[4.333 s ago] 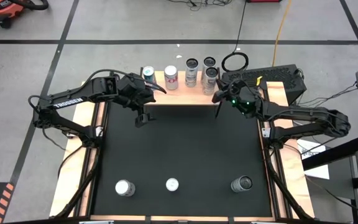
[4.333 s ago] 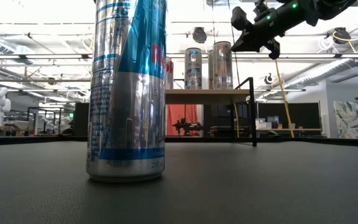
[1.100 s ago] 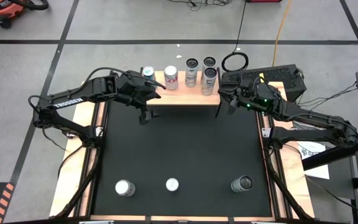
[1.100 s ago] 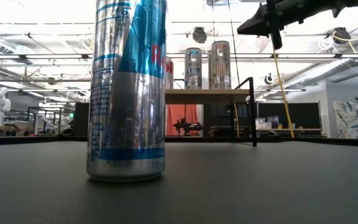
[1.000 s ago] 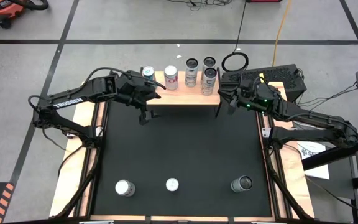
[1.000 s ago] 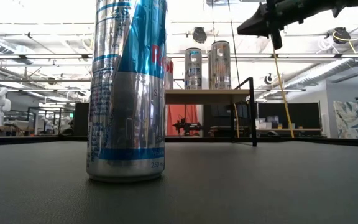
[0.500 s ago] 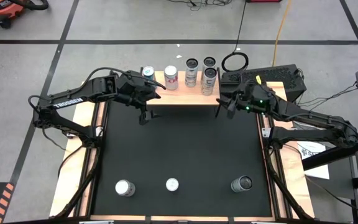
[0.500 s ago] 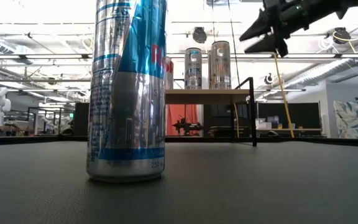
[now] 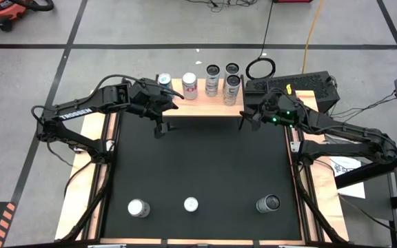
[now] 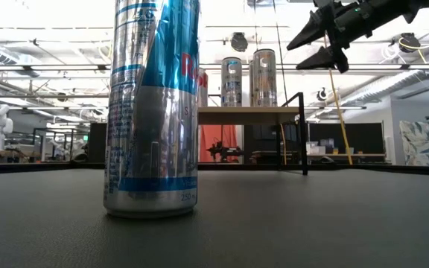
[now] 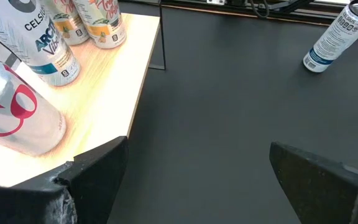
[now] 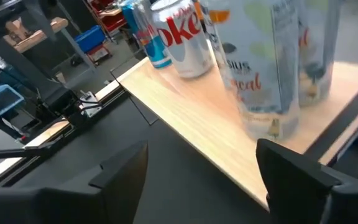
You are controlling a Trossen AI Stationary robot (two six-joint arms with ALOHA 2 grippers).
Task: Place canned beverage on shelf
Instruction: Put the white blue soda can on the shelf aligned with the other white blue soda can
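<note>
The shelf (image 9: 198, 107), pale wood on thin black legs, stands at the table's far edge. Several cans stand upright on its top, among them a Coke can (image 9: 189, 85) and a pale Celsius can (image 9: 233, 89). My right gripper (image 9: 247, 114) hovers open just off the shelf's right end, above the level of its top (image 10: 248, 112), and holds nothing; its wrist view faces the Celsius can (image 12: 260, 68). My left gripper (image 9: 169, 102) hangs open over the shelf's left near corner (image 11: 110, 81), also with nothing in it.
Three more cans stand along the black mat's near edge, at the left (image 9: 138, 207), the middle (image 9: 191, 204) and the right (image 9: 267, 203). The middle one (image 10: 151, 112) fills the low view's left half. The mat between them and the shelf is bare.
My right gripper has drawn back from the cans at the shelf's right end. The cans on the shelf have not moved.
</note>
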